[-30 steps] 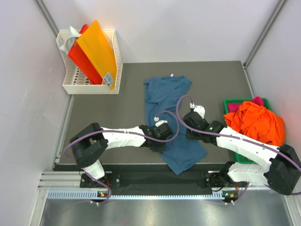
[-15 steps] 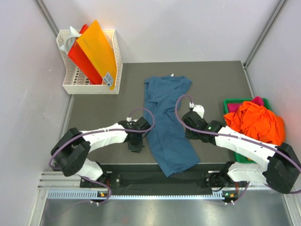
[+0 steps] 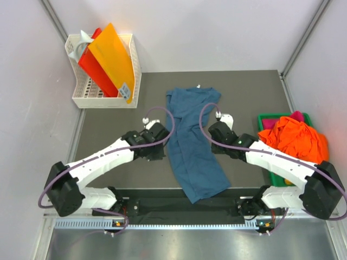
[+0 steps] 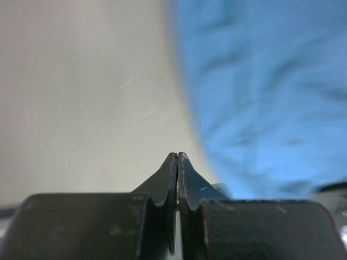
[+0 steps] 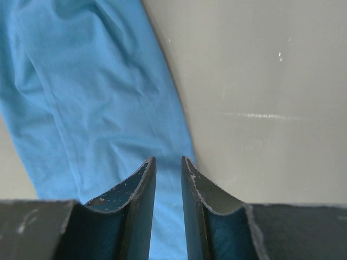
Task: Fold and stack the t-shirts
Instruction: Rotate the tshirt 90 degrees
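**Inspector:** Which step is in hand?

**Assessor:** Folding of the blue shirt (image 3: 192,146), about midway in my judgement. It lies flat on the mat (image 3: 108,135), apart from the tray (image 3: 265,116), between the tray and the basket (image 3: 103,100). It is one long narrow strip with its collar end away from the arms. The sides appear turned in. The cross fold is not yet made.

**Inspector:** Grippers?

**Assessor:** Left gripper (image 4: 177,155): fingers pressed together with nothing in them. It is over bare mat, just beside the shirt edge farther from the tray. Right gripper (image 5: 168,158): jaws a little apart with nothing between them, at the edge nearer the tray. Neither holds cloth.

**Inspector:** What does the next move call for?

**Assessor:** As I judge it, each gripper takes a corner of one end, and the left must open first. Both then carry that end over to the other to halve the strip. Each pinch should catch every layer, or the side folds may fall open.

**Inspector:** Condition of the cloth?

**Assessor:** Thin, soft and lightly creased. The strip is not square: it widens and skews at the near end, which overruns the mat's edge. It wants straightening. The orange shirt (image 3: 295,142) is heaped unfolded in the tray, with the pink shirt (image 3: 297,115) showing behind it. No stack is visible.
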Robot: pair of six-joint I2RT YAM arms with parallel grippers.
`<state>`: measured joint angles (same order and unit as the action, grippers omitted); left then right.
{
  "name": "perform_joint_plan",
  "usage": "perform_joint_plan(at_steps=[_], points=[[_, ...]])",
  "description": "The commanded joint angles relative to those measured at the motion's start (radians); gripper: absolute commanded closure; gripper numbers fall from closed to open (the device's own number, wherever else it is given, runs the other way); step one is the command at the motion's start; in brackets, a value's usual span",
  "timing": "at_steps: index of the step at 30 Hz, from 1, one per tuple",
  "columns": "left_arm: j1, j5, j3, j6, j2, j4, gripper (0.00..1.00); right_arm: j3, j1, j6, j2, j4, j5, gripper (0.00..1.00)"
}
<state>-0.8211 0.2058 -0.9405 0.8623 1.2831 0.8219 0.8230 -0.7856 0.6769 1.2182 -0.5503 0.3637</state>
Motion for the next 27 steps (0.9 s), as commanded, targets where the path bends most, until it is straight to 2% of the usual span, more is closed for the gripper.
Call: perform_joint_plan(at_steps=[1,4,6,9,14,20,27], points=[[-0.045,0.0,-0.112,-0.052,0.039,-0.118,0.96,0.048,0.025,-0.042,0.02,0.036,0.024,0.74],[-0.134,0.007,-0.181,-0.063,0.157,-0.119,0.95,0.051,0.028,-0.045,0.029,0.038,0.018,0.73],[-0.199,0.03,-0.205,-0.072,0.209,-0.115,0.89,0.057,0.032,-0.046,0.032,0.038,0.018,0.73],[-0.231,0.021,-0.207,-0.088,0.291,-0.121,0.83,0.065,0.043,-0.053,0.032,0.033,0.014,0.72],[-0.237,-0.003,-0.184,-0.118,0.347,-0.165,0.78,0.067,0.063,-0.059,0.037,0.027,0.004,0.71],[-0.237,-0.066,-0.133,-0.138,0.398,-0.222,0.77,0.074,0.072,-0.063,0.043,0.023,-0.006,0.69],[-0.237,-0.066,-0.095,-0.112,0.499,-0.175,0.81,0.076,0.078,-0.065,0.037,0.023,-0.003,0.68]])
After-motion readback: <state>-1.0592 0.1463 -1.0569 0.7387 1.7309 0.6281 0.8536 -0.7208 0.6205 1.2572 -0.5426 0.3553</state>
